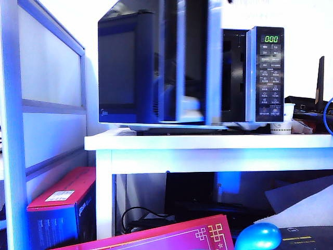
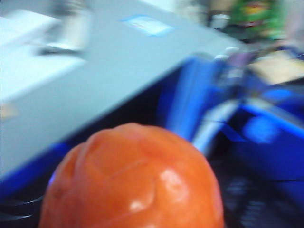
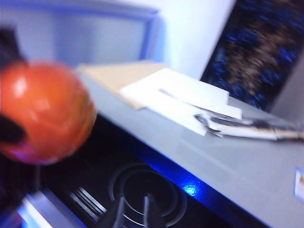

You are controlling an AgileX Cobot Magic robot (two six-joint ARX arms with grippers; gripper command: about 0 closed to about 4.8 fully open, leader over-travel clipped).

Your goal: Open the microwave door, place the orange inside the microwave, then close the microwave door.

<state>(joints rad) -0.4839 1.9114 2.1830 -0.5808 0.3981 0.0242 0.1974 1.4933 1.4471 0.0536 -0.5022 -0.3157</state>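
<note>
Though near papers, left pincer's orange

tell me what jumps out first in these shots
The boxy black microwave on the white table dominates the exterior view, its glossy door swung open and its green display lit. Both wrist views show the small round orange close up; the left gripper holds it, while the right gripper sits nearby.

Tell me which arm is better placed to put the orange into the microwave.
Left. The orange fills the left wrist view, apparently held in the left gripper; the right gripper carries nothing, and the microwave door stands open.
</note>
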